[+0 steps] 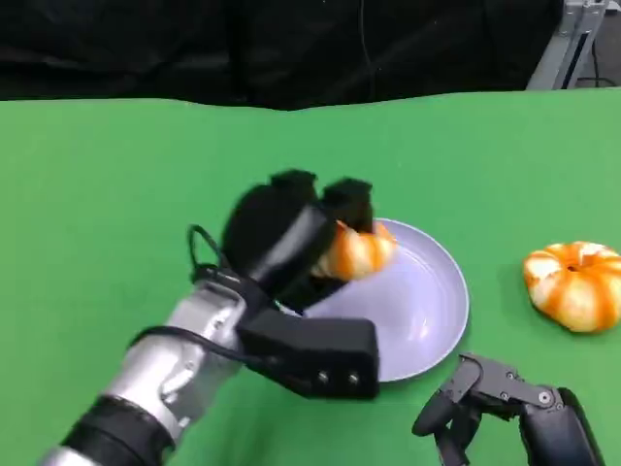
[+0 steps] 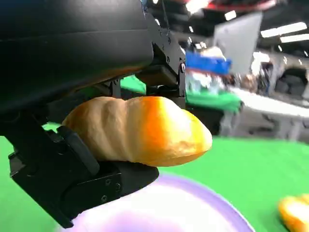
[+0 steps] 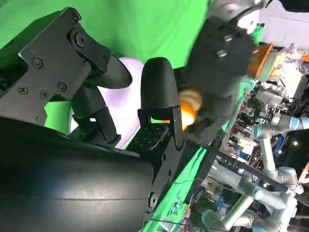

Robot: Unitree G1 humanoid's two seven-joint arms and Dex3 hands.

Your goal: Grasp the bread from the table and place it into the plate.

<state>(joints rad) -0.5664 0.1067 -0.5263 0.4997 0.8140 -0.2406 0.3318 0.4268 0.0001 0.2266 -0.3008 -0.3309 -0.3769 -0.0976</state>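
Across the green counter [image 1: 97, 194], biggest thing first: my left forearm [image 1: 165, 374] comes in diag. from the lower left, silver w/ black cuff, reaching up toward the plate. Left hand [image 1: 291, 238] sits over the plate's near-left edge, fingers clamped on the bread [image 1: 357, 250]. Left wrist view shows the grip plainly: bread [image 2: 140, 130] squeezed between black fingers above and below, its rounded orange end sticking out free. Bread is off the counter, held just above the plate, not yet resting in it as far as I can tell.

Plate [image 1: 427, 301]: pale lavender, shallow, centre-right of counter, bare surface facing up under the bread. My guess is I'm holding low and over the dish so the drop is short and the roll won't tumble out. Next call: let go once it's well inside the rim.

Second bread [image 1: 574, 284], pumpkin-shaped, orange/white ribs, lies on the counter right of the plate, apart from it, untouched.

Right hand [image 1: 505, 403] rests low at lower right, near the plate's front rim but not touching; fingers nearly closed, holding nothing. Parked out of the way, prob. so it doesn't crowd the left arm.
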